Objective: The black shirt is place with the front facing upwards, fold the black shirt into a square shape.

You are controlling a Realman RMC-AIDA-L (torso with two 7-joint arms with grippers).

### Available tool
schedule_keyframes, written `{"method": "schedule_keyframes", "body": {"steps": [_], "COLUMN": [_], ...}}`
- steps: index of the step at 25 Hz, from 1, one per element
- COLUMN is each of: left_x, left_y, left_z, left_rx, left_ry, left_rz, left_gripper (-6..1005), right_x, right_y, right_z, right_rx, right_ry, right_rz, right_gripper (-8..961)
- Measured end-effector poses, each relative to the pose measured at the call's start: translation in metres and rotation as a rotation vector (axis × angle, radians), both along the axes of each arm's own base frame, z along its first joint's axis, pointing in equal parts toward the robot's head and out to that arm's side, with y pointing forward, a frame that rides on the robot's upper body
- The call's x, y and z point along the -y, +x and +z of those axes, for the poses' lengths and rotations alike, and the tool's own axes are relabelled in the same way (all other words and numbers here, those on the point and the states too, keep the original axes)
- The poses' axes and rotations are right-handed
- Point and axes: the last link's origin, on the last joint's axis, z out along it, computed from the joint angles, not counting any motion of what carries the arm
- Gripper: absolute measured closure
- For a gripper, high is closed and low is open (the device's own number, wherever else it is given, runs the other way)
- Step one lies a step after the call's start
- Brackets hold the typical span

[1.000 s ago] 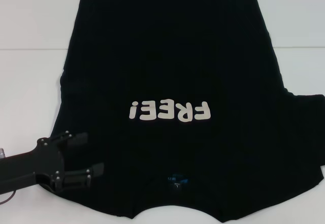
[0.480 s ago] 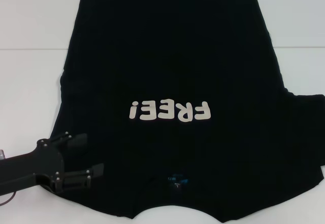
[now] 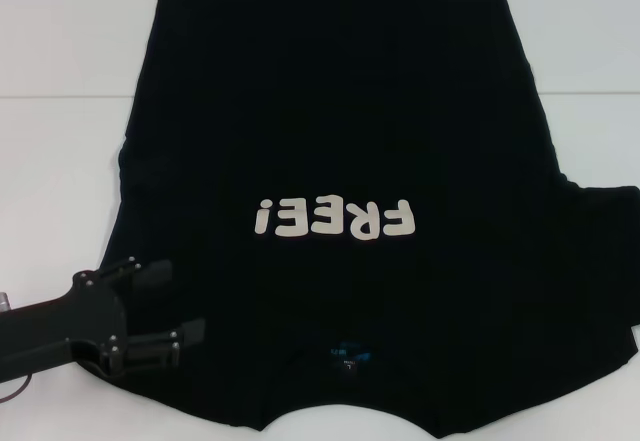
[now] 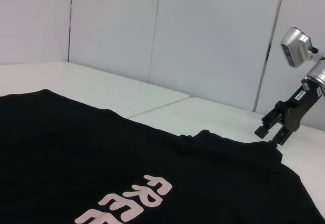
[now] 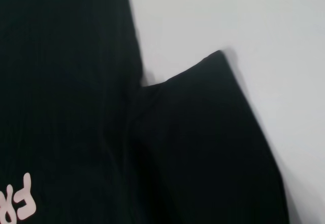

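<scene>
Since a second ago almost nothing has shifted: the left gripper (image 3: 165, 306) sits at the same spot over the shirt's left shoulder area, its lower finger only a touch nearer the upper one than half a second back, and the cloth lies as it did.

From the head camera, the black shirt (image 3: 340, 141) lies spread flat, front up, covering most of the white tabletop (image 3: 60, 51); its hem runs along the far edge, its collar with the small blue neck label (image 3: 347, 357) reaches the near edge, and the white "FREE!" lettering (image 3: 333, 219) reads upside down from here. One sleeve spreads toward the right edge. The left gripper comes in from the near left corner, jaws wide open, both fingers over the black cloth (whether they touch it I cannot tell).

From the left wrist camera, the shirt fills the lower part, the lettering partly showing, with white wall panels (image 4: 213, 36) behind. The right gripper (image 4: 269, 131) stands just above the far sleeve's edge; its jaws are wide open.

From the right wrist camera, the sleeve (image 5: 203, 148) lies flat on the tabletop beside the shirt's body, a bit of lettering at the frame edge
</scene>
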Motion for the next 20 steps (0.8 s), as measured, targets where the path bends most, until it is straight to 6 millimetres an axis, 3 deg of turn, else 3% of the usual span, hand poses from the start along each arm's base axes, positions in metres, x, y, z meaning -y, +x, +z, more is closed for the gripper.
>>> {"method": "schedule_keyframes", "body": {"steps": [12,20], "left_x": [0.0003,0.0005], "left_y": [-0.0001,0.0004], "left_z": [-0.0004,-0.0011], "left_rx": [0.002,0.004], "left_ry": [0.0,0.003], "left_rz": [0.001,-0.001], "left_gripper": [114,118], "right_x": [-0.003,-0.0031], "right_y": [-0.0013,-0.002], "right_z": [-0.0025,-0.0022], "right_rx": [0.004,0.003], "right_ry": [0.003,0.001], "right_rz": [0.003,0.007], "right_gripper": [44,365]}}
